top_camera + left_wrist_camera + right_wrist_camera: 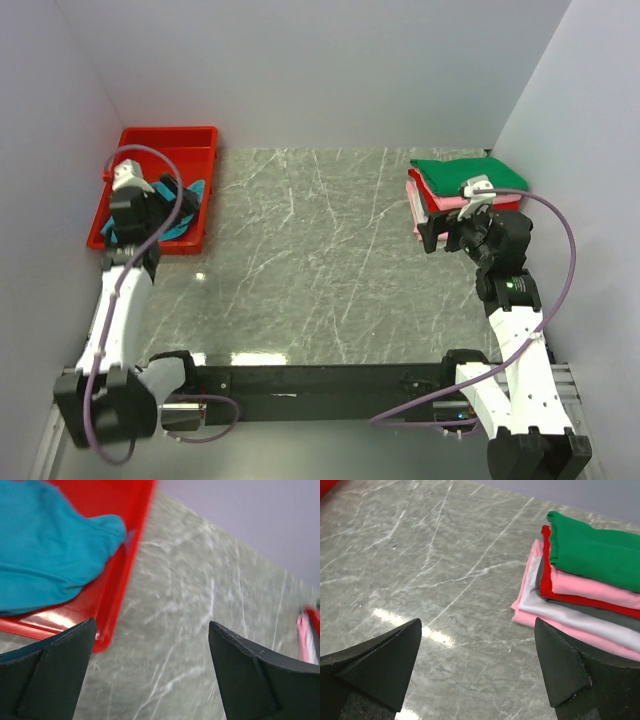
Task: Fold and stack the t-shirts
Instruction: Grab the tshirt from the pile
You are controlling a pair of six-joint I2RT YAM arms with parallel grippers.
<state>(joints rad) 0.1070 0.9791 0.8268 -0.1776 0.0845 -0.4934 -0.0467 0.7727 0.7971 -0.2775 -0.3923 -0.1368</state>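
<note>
A crumpled teal t-shirt (45,555) lies in the red tray (125,570) at the table's far left; in the top view the teal t-shirt (181,228) is partly hidden under my left arm. My left gripper (152,665) hangs open over the tray's right edge, holding nothing, and shows in the top view as the left gripper (172,197). At the far right a stack of folded t-shirts (580,585) rests on the table, green on top, then pink, red, grey, white and pink. My right gripper (477,665) is open and empty just in front of the stack (465,180).
The red tray (170,135) sits against the left wall. Grey marble tabletop (320,260) spans between tray and stack. Walls close in the left, back and right sides.
</note>
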